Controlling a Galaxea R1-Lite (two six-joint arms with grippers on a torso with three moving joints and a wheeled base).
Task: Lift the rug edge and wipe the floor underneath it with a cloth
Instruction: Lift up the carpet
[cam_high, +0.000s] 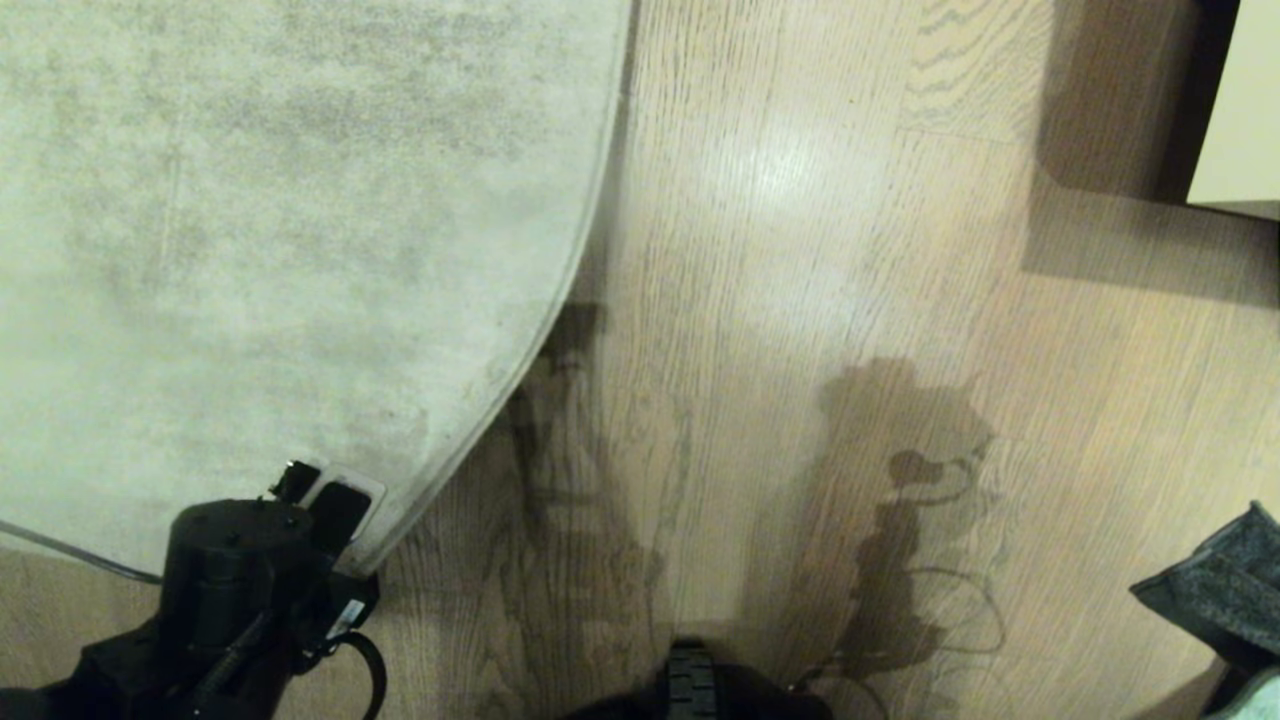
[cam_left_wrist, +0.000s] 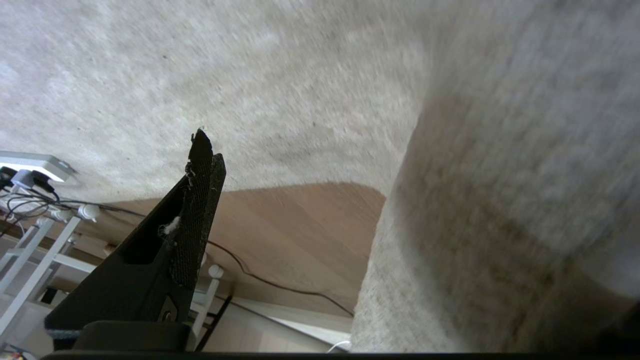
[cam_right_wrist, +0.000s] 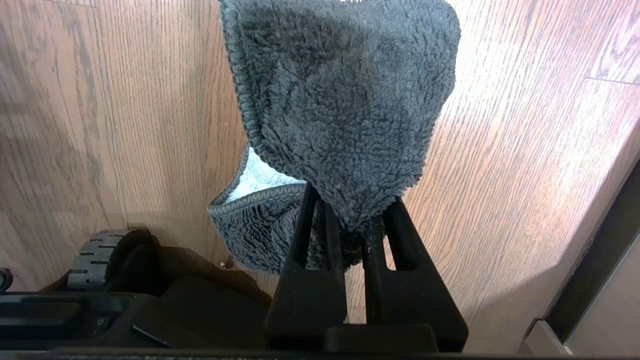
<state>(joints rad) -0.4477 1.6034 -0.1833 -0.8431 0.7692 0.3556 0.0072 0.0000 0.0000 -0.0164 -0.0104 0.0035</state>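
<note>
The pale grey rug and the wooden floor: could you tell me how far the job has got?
Done: right gripper is shut on the dark grey fleecy cloth. In hand: open left gripper sits at the pale grey rug's near edge. Left: wiping the light-brown plank floor beneath.

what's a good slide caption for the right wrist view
Right gripper shut on the grey cloth, hanging above the wooden floor.

Fuzzy cloth (cam_right_wrist: 345, 100), glossy wood floor (cam_high: 800, 250)

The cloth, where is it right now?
The cloth hangs pinched in the right pincer above bare floor, at the head view's lower right edge.
</note>
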